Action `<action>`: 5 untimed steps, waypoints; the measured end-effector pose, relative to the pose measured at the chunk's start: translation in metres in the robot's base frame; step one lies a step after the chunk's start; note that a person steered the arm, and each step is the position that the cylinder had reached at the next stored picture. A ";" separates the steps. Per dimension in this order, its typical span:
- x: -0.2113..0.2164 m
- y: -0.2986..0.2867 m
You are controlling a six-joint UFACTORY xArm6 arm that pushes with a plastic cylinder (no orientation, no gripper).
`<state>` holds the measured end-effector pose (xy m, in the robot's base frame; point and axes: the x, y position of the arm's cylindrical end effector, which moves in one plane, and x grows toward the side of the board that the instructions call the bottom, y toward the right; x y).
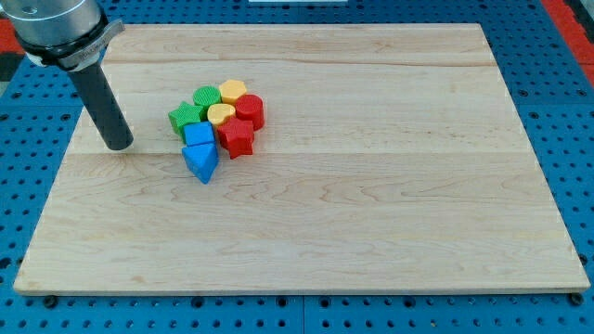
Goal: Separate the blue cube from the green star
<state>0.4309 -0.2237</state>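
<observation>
Blue pegboard surrounds a pale wooden table, and eight blocks sit packed in one tight cluster toward the view's upper left. The blue cube lies in the cluster's lower left part, touching the green star just above and to its left. A blue triangle presses against the cube's lower edge; a red star sits to the cube's right; a yellow heart, a green block, a yellow block and a red cylinder crowd the top and right. The arm carries no claw, so nothing is grasped or released; it ends in a dark rod, and the tip rests on the table to the left of the cluster, apart from it, nearest the green star. The separation looks not yet begun. The risk lies in the crowding: a push from the left would probably meet the star first and drive it into the cube, moving both together. The seam between them is narrow, so a slightly off-line stroke could scatter neighbours, drag the triangle along, or leave the two still touching.
</observation>
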 end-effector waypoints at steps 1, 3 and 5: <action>-0.001 0.000; -0.021 0.088; -0.029 0.146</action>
